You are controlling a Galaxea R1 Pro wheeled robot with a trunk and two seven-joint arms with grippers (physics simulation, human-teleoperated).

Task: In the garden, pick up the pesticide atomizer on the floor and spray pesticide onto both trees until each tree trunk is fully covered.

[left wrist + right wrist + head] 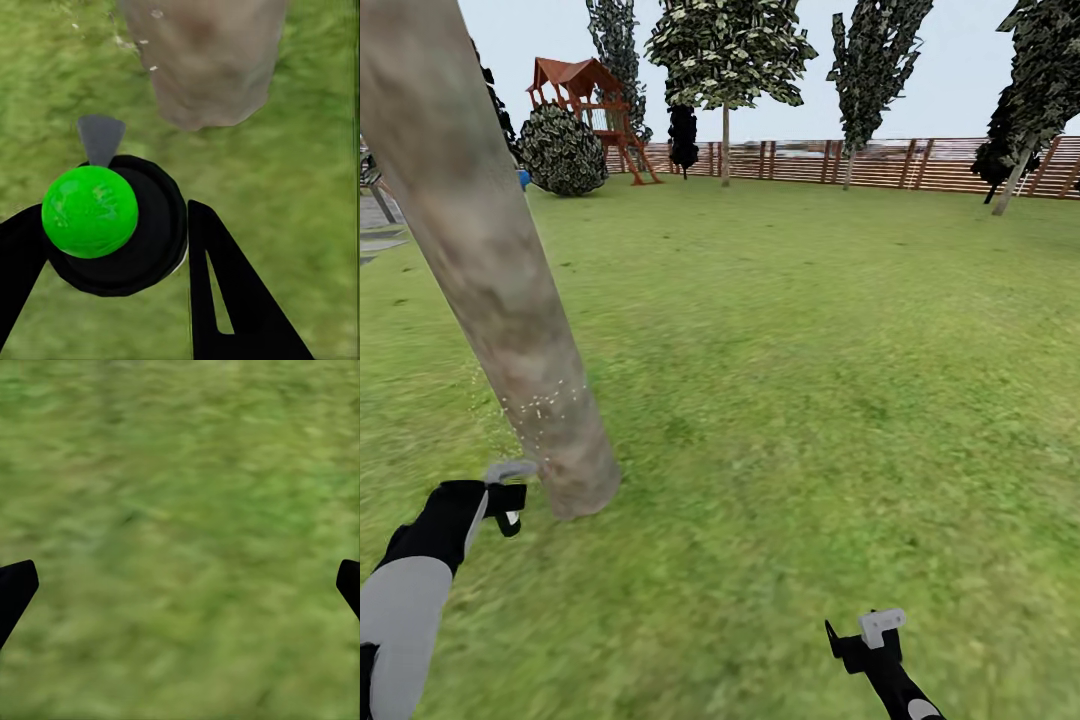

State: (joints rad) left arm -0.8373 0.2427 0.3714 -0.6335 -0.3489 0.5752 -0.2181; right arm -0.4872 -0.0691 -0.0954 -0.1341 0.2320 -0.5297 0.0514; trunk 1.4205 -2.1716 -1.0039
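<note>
Left fingers [112, 247]: closed on the atomizer [112, 225], one black finger [232, 292] on each side of its round black body.
Atomizer: green ball top, grey nozzle [101, 139]; seen along its long axis in the left wrist view, so it stands roughly upright in the grip; the nozzle points toward the trunk [206, 60].
Atomizer, head view: held in the left gripper [505, 495] low at the left, only a small black-and-white bit of it showing below the gripper, near the trunk's base, not clearly touching.
Right fingers [19, 589]: spread wide, only the tips showing at the frame's edges, nothing between them, grass beyond.
Right gripper [865, 640]: low over the grass [810, 400], well apart from the trunk.
Trunk [490, 270]: thick, mottled grey-brown and tan, leaning across the head view; pale specks dot its lower part, with a few in the air beside it.
Ground: blurry green lawn, open to the fence.
Surroundings: brown slat fence [940, 165] along the back, a red-roofed play tower [585, 105], a round dark bush [563, 150], several leafy trees [725, 60], pale sky.
</note>
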